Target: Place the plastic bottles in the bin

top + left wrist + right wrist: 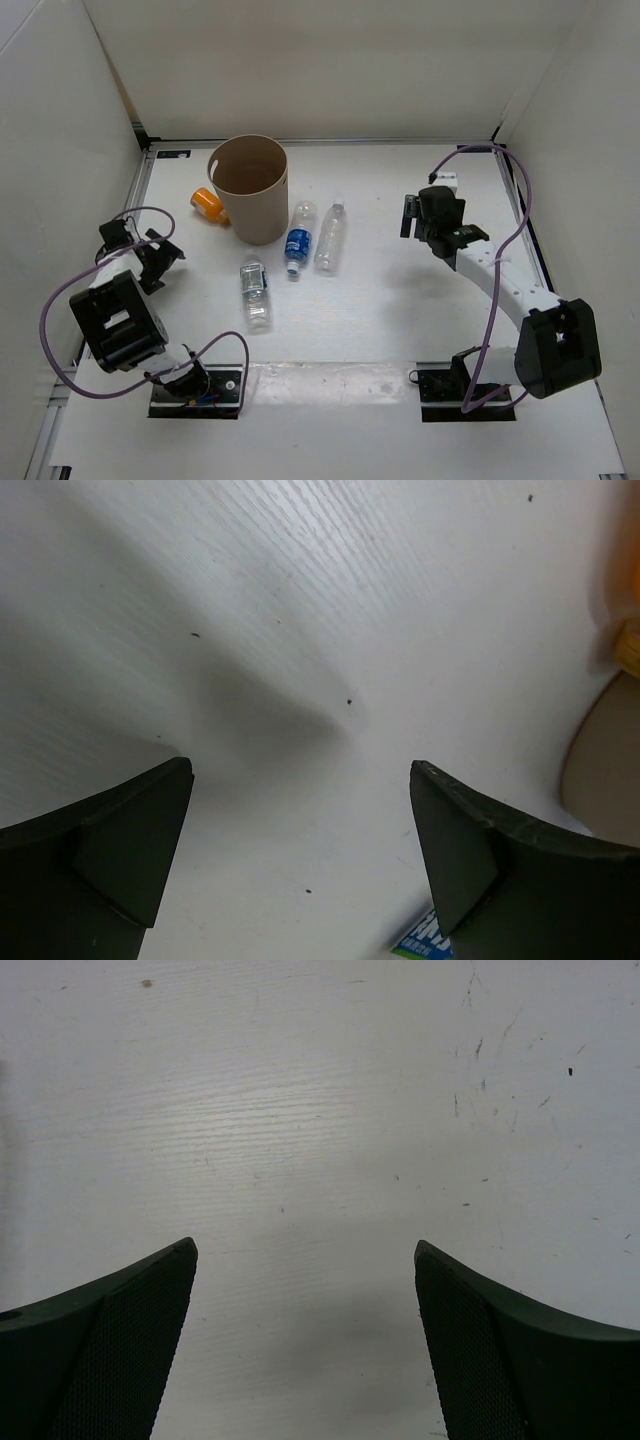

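The tan bin (248, 188) stands upright at the back left of the table. An orange bottle (209, 205) lies against its left side. To the bin's right lie a blue-labelled bottle (297, 240) and a plain clear bottle (330, 238). A small-labelled bottle (255, 292) lies nearer the front. My left gripper (165, 258) is open to the left of the bottles, touching none. The left wrist view shows its gripper (300, 767) over bare table, a label corner (425, 942) by the right finger, and the bin's edge (605, 760). My right gripper (415, 218) (305, 1247) is open and empty, right of the bottles.
White walls close in the table on the left, back and right. The two arm bases (195, 385) (465, 385) sit at the near edge. Purple cables (60, 330) (515, 235) loop beside each arm.
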